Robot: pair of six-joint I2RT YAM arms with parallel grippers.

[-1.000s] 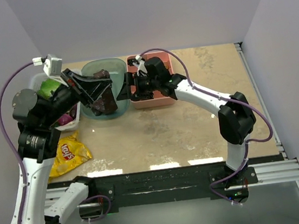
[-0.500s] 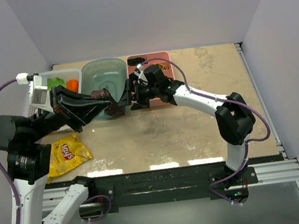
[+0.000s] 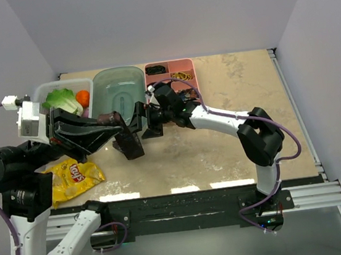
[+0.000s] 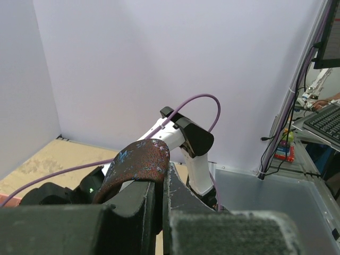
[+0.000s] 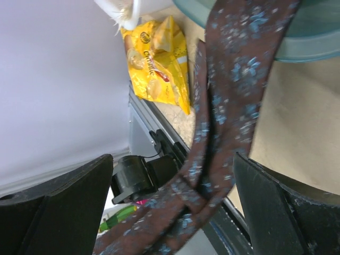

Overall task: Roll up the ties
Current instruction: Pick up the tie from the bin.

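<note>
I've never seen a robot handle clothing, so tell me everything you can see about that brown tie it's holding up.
The tie is brown-maroon woven-looking fabric flecked with small blue motifs. The left arm's jaws are shut on a fold that humps over their tips; the rest hangs doubled just in front of the green tub. The right arm's open jaws flank the hanging part, not visibly touching it. Whether its end reaches the table is unclear.
</note>
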